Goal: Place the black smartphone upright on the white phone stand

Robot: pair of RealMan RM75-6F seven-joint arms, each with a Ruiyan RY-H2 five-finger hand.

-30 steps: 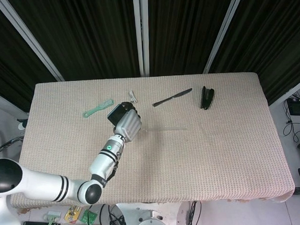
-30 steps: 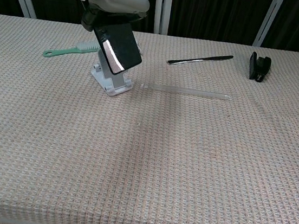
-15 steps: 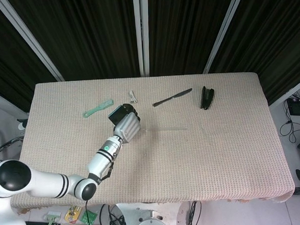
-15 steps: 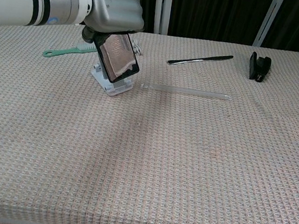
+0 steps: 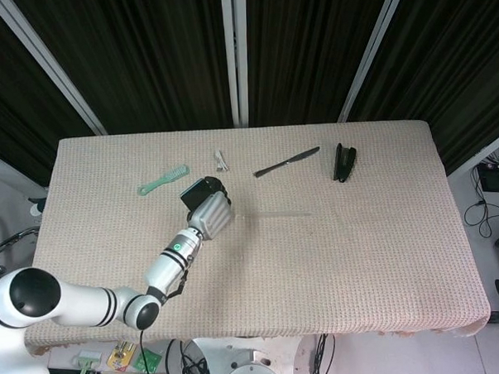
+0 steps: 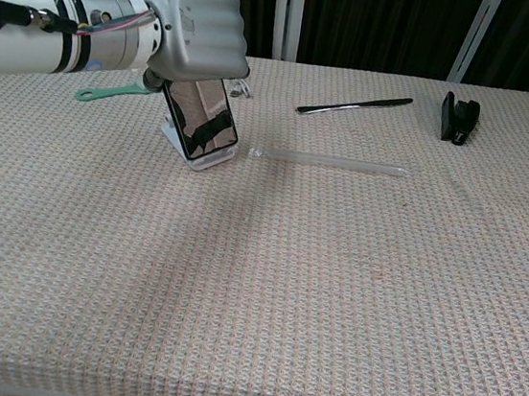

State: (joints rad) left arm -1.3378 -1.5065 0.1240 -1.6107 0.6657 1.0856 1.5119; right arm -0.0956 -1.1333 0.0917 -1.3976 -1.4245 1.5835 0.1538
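— Phone position?
— Black smartphone (image 6: 200, 120) leans upright on the white phone stand (image 6: 202, 157), toward the table's (image 6: 330, 293) far left.
— Fingers?
— Left hand (image 6: 196, 31) covers the phone's top edge, fingers curled down; whether they grip it, cannot tell.

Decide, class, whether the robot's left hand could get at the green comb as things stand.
Probably not yet. The left hand holds the black smartphone at the white phone stand, so it is occupied. The green comb lies just behind on open cloth, nothing covering it, so the path looks free once the hand lets go.
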